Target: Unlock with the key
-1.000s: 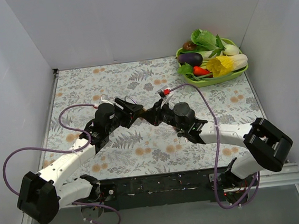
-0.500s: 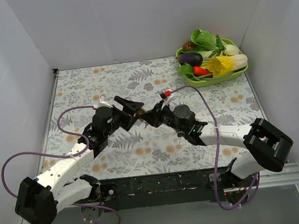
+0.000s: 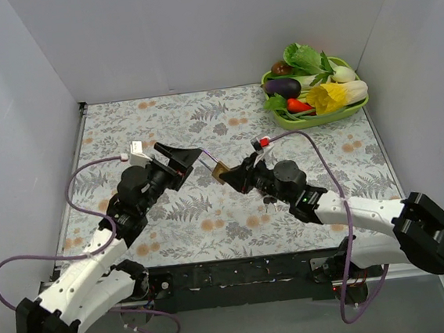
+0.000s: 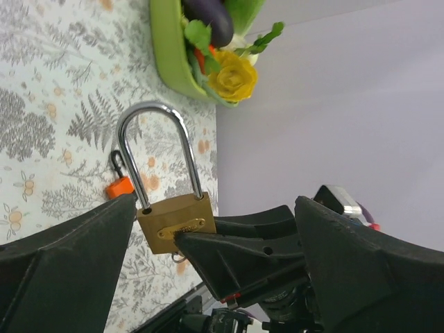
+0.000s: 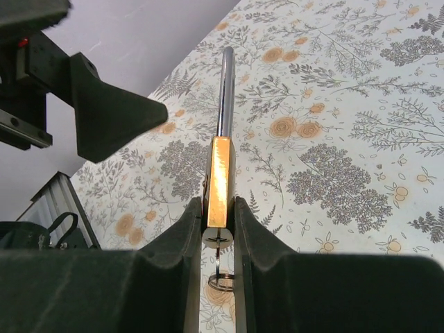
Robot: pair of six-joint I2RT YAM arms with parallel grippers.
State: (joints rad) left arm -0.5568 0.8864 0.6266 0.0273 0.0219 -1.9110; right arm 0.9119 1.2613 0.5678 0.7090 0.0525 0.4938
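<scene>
padlock [image 3: 221, 170]: brass body, silver shackle [image 4: 149, 132] | pose: raised over the middle of the surface, body pinched in right claw [image 5: 216, 215], shackle aimed toward far left corner | key: small ring [image 5: 220, 281] hangs under body, key itself unclear

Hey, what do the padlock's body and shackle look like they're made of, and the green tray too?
The padlock body looks like brass: yellow-gold metal with a soft sheen. The shackle is probably polished or chromed steel: silvery and mirror-bright. The green tray seems glossy moulded plastic, uniform lime colour, though I can't be certain.
</scene>
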